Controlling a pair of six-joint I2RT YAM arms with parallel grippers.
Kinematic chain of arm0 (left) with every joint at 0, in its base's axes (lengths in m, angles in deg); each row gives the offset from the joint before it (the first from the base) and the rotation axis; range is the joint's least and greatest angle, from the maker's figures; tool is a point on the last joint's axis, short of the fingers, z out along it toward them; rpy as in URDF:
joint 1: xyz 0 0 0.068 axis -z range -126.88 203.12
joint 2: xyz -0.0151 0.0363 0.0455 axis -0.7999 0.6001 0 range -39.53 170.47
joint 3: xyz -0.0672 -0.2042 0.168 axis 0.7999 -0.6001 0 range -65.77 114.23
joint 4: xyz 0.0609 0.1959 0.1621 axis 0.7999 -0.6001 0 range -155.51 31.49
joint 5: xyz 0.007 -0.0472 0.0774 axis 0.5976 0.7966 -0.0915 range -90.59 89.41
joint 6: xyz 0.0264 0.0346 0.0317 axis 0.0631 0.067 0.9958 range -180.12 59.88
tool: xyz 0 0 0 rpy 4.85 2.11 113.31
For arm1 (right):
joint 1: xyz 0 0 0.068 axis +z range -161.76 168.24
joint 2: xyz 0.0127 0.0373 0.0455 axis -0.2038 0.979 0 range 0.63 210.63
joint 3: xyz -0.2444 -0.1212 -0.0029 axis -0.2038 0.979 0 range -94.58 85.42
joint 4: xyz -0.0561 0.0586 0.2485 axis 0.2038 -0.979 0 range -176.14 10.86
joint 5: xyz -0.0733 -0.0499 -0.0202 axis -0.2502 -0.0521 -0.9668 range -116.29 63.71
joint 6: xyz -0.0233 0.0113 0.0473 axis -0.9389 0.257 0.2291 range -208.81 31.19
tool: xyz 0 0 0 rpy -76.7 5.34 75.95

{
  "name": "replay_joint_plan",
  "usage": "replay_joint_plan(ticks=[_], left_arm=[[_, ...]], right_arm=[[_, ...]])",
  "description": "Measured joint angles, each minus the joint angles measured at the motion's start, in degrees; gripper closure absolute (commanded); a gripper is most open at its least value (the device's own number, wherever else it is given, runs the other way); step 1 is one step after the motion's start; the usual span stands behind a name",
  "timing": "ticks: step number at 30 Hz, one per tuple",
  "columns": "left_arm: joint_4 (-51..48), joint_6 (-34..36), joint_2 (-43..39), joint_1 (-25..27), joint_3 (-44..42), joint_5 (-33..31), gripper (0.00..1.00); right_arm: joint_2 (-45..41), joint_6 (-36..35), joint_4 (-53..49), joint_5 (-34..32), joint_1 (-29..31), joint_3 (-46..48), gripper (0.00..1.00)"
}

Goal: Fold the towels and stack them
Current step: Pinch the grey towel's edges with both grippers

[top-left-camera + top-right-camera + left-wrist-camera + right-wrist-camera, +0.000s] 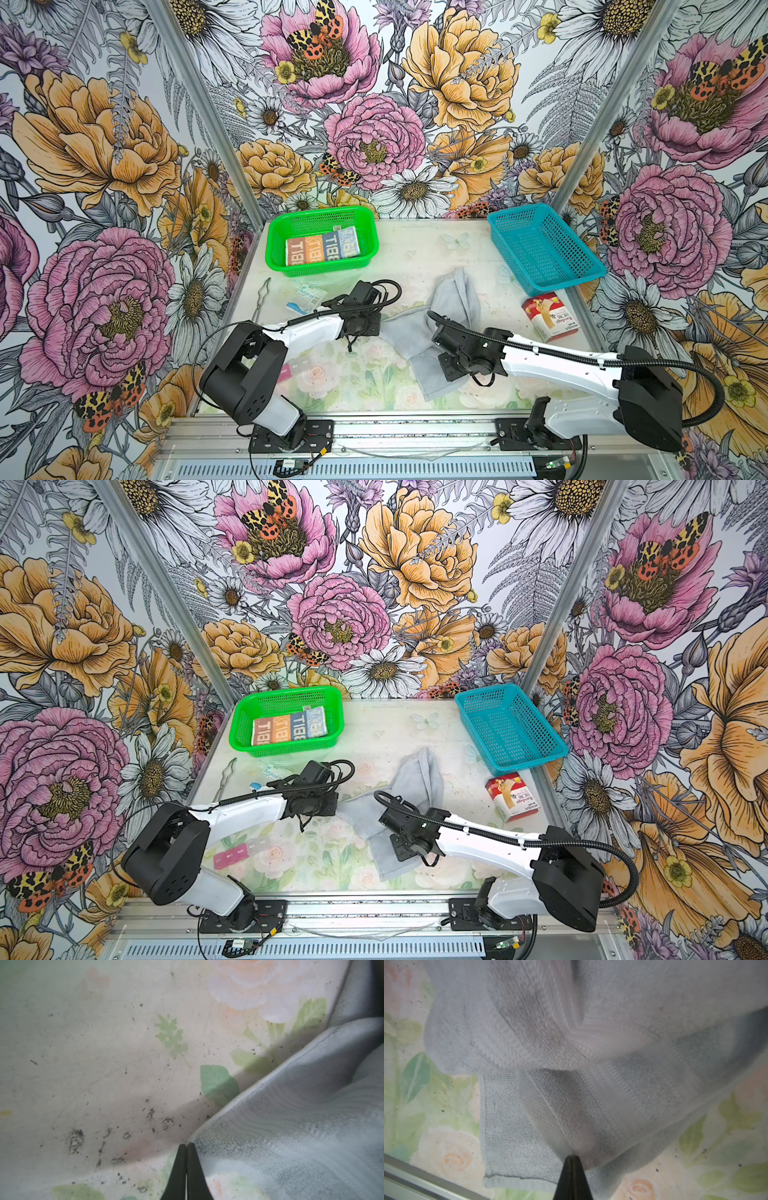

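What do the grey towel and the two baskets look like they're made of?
The grey towel looks like cotton terry, matte and soft. The right wrist view shows looped pile and flat woven bands, though the fibre itself is a guess. The green basket and the blue basket look like moulded plastic, smooth and slightly glossy, with perforated grid walls and rolled rims.

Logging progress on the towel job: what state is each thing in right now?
grey towel: rumpled, partly lifted off the table.
lettered towel: folded, inside green basket.
blue basket: empty.
left gripper: shut on grey towel's edge.
right gripper: shut on grey towel.
carton: lying flat.
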Motion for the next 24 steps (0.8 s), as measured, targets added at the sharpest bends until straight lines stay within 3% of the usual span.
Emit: replay_joint_plan(ticks=[3, 6, 14, 16, 19, 24], left_arm=[[-0.1, 0.0, 0.0, -0.6, -0.3, -0.4, 1.0], [0.0, 0.0, 0.0, -0.9, -0.5, -0.4, 1.0], [0.0, 0.0, 0.2, -1.4, -0.8, -0.4, 1.0], [0.0, 0.0, 0.2, -1.3, -0.9, -0.4, 1.0], [0.0, 0.0, 0.2, -1.4, -1.0, -0.4, 1.0], [0.0, 0.2, 0.7, -1.6, -1.0, -0.3, 1.0]], right_arm=[[1.9, 0.0, 0.9, 0.1, 0.0, 0.2, 0.52], [3.1, -0.4, 1.4, 0.1, 0.0, 0.6, 0.45], [6.0, -0.6, 3.0, -1.3, 0.0, 0.9, 0.44], [6.5, -0.6, 3.1, -2.0, 0.0, 0.9, 0.46], [6.6, -0.3, 3.1, -3.0, 0.0, 0.9, 0.59], [6.6, 0.0, 3.1, -4.0, 0.0, 0.9, 0.61]])
